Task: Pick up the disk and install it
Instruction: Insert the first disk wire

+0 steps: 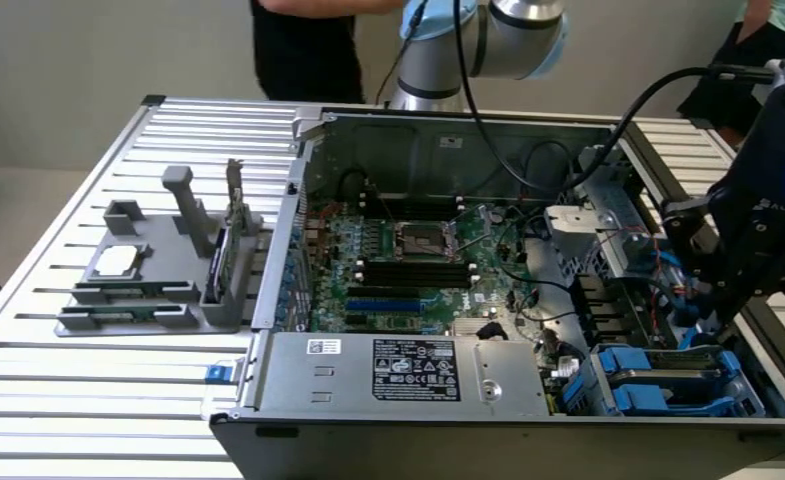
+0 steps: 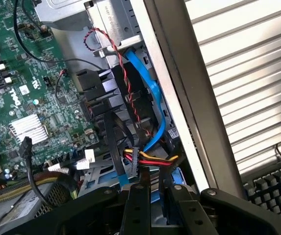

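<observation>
The disk (image 1: 686, 366) sits low in the drive bay at the open computer case's corner, on the exterior view's right, its grey metal framed by a blue caddy. My gripper (image 1: 715, 318) hangs straight above it, reaching down into the case. In the wrist view the two black fingers (image 2: 136, 205) stand close together with the blue caddy edge of the disk (image 2: 155, 196) between them, so my gripper (image 2: 155, 187) is shut on the disk. Most of the disk is hidden by the fingers and the bay.
A blue data cable (image 2: 152, 98) and red, yellow and black power wires (image 2: 152, 159) crowd the bay just beyond the fingers. The motherboard (image 1: 406, 250) fills the case floor and the silver power supply box (image 1: 419, 368) lies along the front. A grey fixture (image 1: 165, 270) holds a small chip.
</observation>
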Controlling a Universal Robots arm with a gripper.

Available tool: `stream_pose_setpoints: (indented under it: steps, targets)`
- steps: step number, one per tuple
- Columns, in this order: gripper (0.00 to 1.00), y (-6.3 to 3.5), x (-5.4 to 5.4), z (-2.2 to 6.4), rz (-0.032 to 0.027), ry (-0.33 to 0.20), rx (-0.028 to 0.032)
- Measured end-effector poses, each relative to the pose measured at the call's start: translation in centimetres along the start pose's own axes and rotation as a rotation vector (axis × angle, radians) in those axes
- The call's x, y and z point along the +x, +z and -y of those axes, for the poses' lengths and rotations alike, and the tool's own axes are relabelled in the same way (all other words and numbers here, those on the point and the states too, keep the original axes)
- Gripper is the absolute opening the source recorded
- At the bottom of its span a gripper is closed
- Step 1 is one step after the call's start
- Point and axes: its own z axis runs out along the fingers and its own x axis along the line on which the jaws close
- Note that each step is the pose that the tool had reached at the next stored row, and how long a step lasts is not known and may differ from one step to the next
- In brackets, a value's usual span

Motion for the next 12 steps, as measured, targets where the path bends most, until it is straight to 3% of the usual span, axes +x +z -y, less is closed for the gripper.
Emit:
stream_pose_setpoints:
  steps: [4, 8, 12]
  targets:
    - [0.22, 0.49, 0.1, -0.03, 0.0085, 0.005, 0.0041]
    - [0.22, 0.99, 0.1, -0.05, 0.0157, 0.011, 0.0126]
    - [0.36, 1.45, 0.2, -0.10, 0.0222, 0.016, 0.0251]
